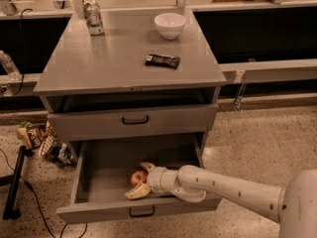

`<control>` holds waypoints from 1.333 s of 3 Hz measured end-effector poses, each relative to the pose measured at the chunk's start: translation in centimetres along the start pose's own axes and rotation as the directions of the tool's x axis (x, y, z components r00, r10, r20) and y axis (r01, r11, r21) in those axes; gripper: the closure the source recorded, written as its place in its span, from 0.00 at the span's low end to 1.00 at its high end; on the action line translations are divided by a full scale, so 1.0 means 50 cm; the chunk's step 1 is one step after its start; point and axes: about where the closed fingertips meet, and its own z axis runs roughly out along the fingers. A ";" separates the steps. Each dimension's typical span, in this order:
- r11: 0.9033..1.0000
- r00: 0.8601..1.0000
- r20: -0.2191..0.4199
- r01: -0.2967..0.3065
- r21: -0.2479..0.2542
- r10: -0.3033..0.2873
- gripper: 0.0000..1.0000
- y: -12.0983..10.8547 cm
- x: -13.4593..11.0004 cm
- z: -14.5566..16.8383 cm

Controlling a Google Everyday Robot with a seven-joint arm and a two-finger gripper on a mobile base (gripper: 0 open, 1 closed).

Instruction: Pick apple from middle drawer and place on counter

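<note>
Camera view, looking down on the cabinet from the front. At far left, loose packets (37,135) lie on the floor, apart from the work. A drinks can (93,18) stands upright at the back left of the counter (114,58), leaving broad bare surface in front of it, presumably where the fruit is to be set. Below, the middle drawer (101,165) stands pulled fully out under the closed drawer front (133,119), giving access from above. The apple (138,176) rests on the drawer floor near its front wall. The gripper (138,181) lies low inside the drawer, jaws spread wide, one finger behind the apple and one in front, so the apple sits between them; contact cannot be judged. A dark wrapped bar (162,60) and a white bowl (170,24) occupy the counter's right half. The white arm (233,190) enters over the drawer's right corner.
</note>
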 end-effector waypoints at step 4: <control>0.999 0.998 0.039 -0.042 0.023 0.041 0.01 -0.053 -0.076 -0.013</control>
